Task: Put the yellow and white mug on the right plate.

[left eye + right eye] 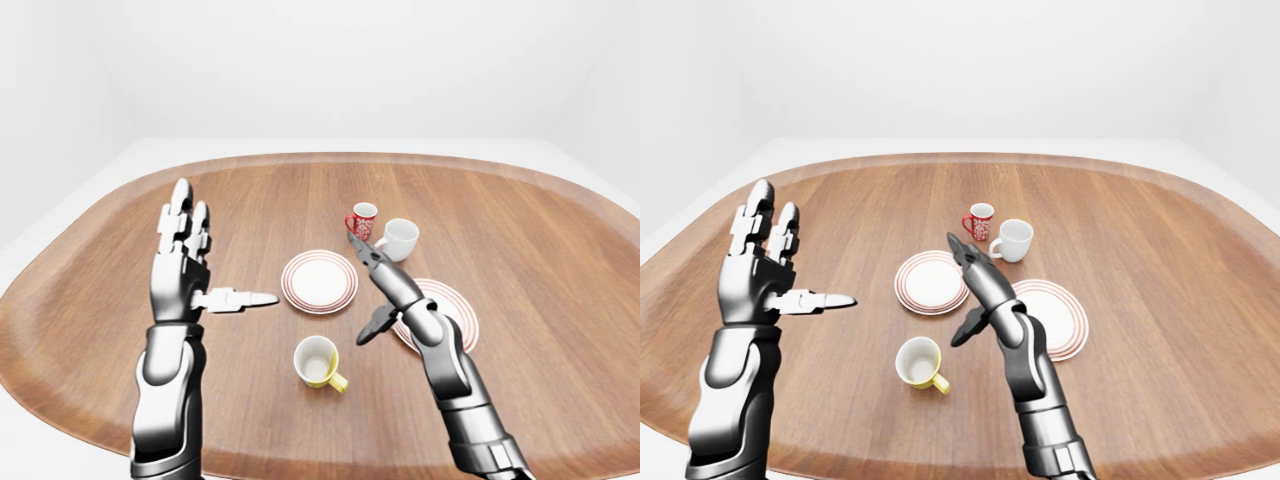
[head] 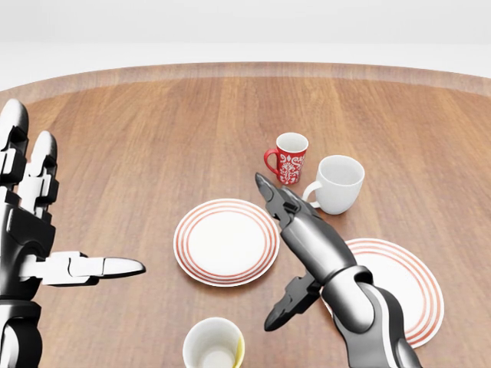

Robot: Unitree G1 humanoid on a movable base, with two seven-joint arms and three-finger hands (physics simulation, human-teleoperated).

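Note:
The yellow and white mug point(image 1: 319, 362) stands upright on the wooden table point(image 1: 520, 230), below the left plate point(image 1: 319, 281), its yellow handle pointing lower right. The right plate point(image 1: 452, 312), white with red rings, lies to the mug's upper right, partly hidden by my right forearm. My right hand point(image 1: 372, 290) is open, fingers stretched up-left above the gap between the two plates, thumb hanging down, apart from the mug. My left hand point(image 1: 205, 262) is open and raised at the left, thumb pointing right, holding nothing.
A red patterned mug point(image 1: 361, 220) and a plain white mug point(image 1: 399, 239) stand side by side above the plates. The oval table's rim curves round all sides; white floor and walls lie beyond.

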